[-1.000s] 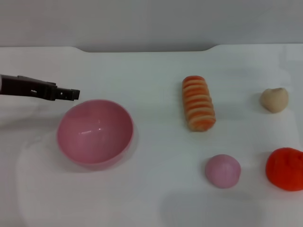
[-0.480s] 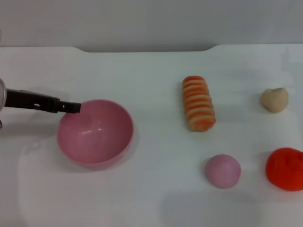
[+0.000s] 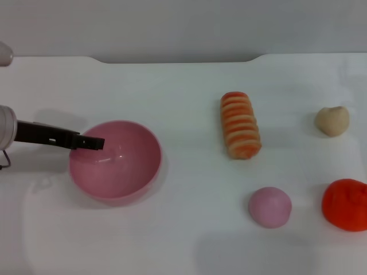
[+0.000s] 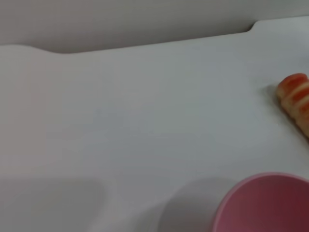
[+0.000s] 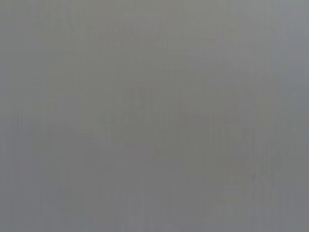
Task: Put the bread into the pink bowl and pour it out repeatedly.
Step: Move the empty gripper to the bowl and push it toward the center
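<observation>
Left hand [image 3: 97, 142] has reached over empty glossy pink bowl [image 3: 123, 175].

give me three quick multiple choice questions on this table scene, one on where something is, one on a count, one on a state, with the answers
1. Where is the left gripper?
A. over the near-left rim of the pink bowl
B. above the bread
C. beside the orange item

2. How many loose items lie on the table apart from the bowl?
A. two
B. four
C. six

3. What is inside the pink bowl?
A. the bread
B. the pinkish ball
C. no food item

Answers:
1 A: its dark tip reaches in over the bowl's left edge.
2 B: the bread, a beige heart-shaped bun, a pinkish ball and an orange item.
3 C: the bowl's inside shows only smooth pink, and the bread lies on the table to its right.
</observation>
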`<action>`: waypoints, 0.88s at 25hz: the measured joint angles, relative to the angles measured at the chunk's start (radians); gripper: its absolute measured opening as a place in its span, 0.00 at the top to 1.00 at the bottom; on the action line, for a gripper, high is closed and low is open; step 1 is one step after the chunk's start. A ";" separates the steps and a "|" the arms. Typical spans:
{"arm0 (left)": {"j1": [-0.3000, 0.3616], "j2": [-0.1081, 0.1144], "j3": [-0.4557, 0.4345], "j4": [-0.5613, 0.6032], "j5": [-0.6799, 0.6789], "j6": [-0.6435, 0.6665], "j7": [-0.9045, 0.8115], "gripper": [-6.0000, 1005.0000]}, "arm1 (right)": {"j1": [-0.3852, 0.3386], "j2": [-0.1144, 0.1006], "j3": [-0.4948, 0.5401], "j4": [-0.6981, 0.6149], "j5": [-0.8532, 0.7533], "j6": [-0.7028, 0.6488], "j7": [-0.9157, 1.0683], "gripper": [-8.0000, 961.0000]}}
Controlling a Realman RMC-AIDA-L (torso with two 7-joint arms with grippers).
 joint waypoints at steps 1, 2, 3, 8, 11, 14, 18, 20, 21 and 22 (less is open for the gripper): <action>-0.001 0.000 0.004 -0.009 0.000 -0.005 0.000 0.19 | 0.000 0.000 -0.003 0.000 0.000 0.001 0.000 0.42; -0.002 0.000 0.007 -0.015 0.000 -0.009 0.000 0.19 | 0.000 0.000 -0.006 0.000 0.000 0.001 0.000 0.42; -0.003 0.000 0.009 -0.019 0.000 -0.012 0.000 0.19 | 0.000 0.000 -0.008 0.000 0.000 0.001 0.000 0.42; -0.005 0.001 0.012 -0.029 0.000 -0.024 0.000 0.19 | 0.000 0.000 -0.010 0.000 0.000 0.001 0.000 0.42; -0.007 0.001 0.013 -0.036 0.000 -0.025 -0.006 0.19 | 0.000 0.000 -0.009 0.000 0.000 0.001 0.000 0.42; -0.007 0.001 0.014 -0.037 0.000 -0.026 -0.010 0.19 | 0.000 0.000 -0.009 0.000 0.000 0.001 0.000 0.42; -0.008 0.002 0.017 -0.038 0.000 -0.024 -0.018 0.25 | 0.000 -0.001 -0.009 0.000 0.000 0.001 0.000 0.41; -0.008 0.003 0.021 -0.039 0.000 -0.025 -0.024 0.35 | 0.000 -0.001 -0.009 0.000 0.000 0.001 0.000 0.42; -0.008 0.004 0.024 -0.039 0.003 -0.026 -0.024 0.40 | 0.000 -0.001 -0.009 0.000 0.000 0.001 0.000 0.42; -0.008 0.004 0.025 -0.039 0.006 -0.028 -0.024 0.45 | -0.001 -0.001 -0.009 0.000 0.000 0.001 0.000 0.42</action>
